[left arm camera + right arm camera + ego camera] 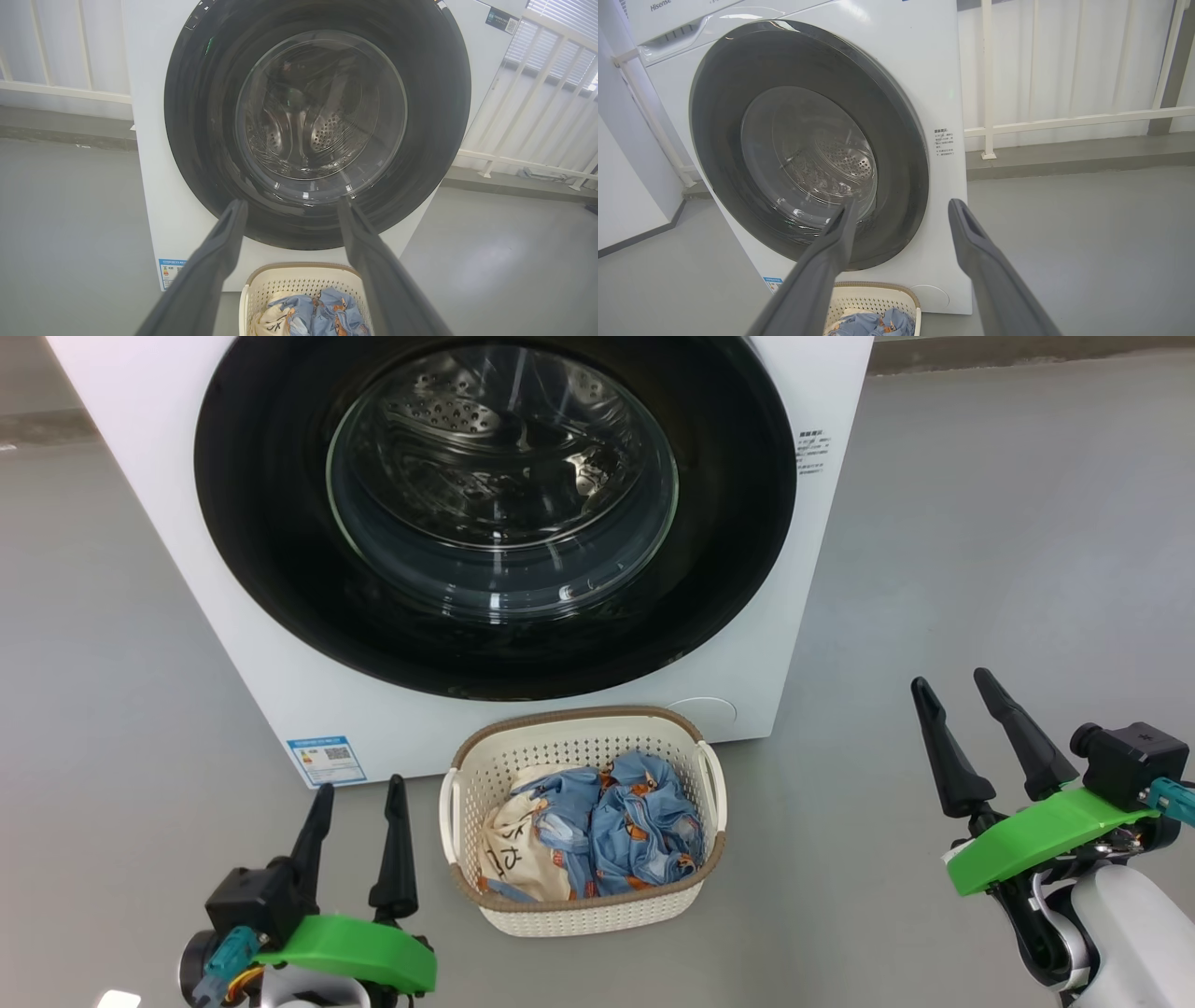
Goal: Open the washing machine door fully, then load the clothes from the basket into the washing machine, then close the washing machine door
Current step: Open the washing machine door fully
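**Shut door, slick rim, basket close underneath**

Washing machine door (271,523) shut flush against the washing machine (373,728); no loading possible until opened. Left pincer (359,786) at the lower left of the head view, fingers spread wide, gripping nothing. Right pincer (950,679) at the lower right, likewise spread wide and bare. Both well short of the door.

Likely trouble, judged from here:

- Slipping off the rim (738,523): glossy black, smoothly curved, no handle or catch plain to see; hard to tell which edge to pull.
- Pressing on the bulging glass (499,485) instead of hooking an edge: no opening, only a knock.
- Fouling the basket (583,913): sits on the floor just in front of the machine, under the door's lower edge, near enough to be nudged by an arm reaching in.
- Dropping part of the clothes (607,821): loose crumpled bundle inside the basket, blue print beside a cream cloth; easy to lift one piece and trail the other.
- Stopping at half open: narrows the mouth and snags cloth.

Floor (980,541): smooth grey, faintly shiny, level. Behind the machine: pale wall and white railing (986,70) on a low grey kerb. Blue label (325,759) low on the machine front.
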{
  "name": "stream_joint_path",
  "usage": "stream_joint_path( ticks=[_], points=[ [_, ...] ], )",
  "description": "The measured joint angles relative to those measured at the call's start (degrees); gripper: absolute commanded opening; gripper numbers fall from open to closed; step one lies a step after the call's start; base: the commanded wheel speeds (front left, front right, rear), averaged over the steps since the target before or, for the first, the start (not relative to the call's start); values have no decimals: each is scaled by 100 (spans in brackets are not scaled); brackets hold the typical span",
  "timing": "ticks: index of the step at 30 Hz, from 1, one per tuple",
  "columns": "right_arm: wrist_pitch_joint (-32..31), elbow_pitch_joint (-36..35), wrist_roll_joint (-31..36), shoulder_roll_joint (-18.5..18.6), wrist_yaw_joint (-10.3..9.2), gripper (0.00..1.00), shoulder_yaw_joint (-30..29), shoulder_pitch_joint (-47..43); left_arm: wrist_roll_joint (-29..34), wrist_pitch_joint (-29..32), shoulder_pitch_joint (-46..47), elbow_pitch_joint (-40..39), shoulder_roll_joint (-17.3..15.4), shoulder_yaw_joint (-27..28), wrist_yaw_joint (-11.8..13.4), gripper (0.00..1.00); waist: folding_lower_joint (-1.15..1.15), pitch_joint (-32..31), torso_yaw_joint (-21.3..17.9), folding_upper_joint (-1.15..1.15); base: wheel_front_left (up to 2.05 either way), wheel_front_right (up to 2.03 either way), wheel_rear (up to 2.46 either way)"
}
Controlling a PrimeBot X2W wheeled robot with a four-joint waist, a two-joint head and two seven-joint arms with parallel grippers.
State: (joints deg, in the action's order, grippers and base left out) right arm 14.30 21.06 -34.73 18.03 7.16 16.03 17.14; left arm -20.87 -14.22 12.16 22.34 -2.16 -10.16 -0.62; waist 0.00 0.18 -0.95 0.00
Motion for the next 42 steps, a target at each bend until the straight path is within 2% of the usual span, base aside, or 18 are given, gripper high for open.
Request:
stream_joint_path(
  ticks=[13, 31, 42],
  points=[
    [0, 53, -1, -4, 0, 100, 60, 0, 103, 0, 0, 0, -10, 62, 19, 100, 0, 6, -13, 0, 30, 30, -59],
    [0, 59, -8, -16, 0, 100, 42, 0, 109, -1, 0, -14, -4, 96, -35, 100, 0, 78, -28, 0, 99, 99, -199],
    [0, 80, -18, -19, 0, 100, 51, -1, 66, -9, 1, -14, -8, 98, -33, 100, 0, 97, -20, 0, 21, 21, -42]
  ],
)
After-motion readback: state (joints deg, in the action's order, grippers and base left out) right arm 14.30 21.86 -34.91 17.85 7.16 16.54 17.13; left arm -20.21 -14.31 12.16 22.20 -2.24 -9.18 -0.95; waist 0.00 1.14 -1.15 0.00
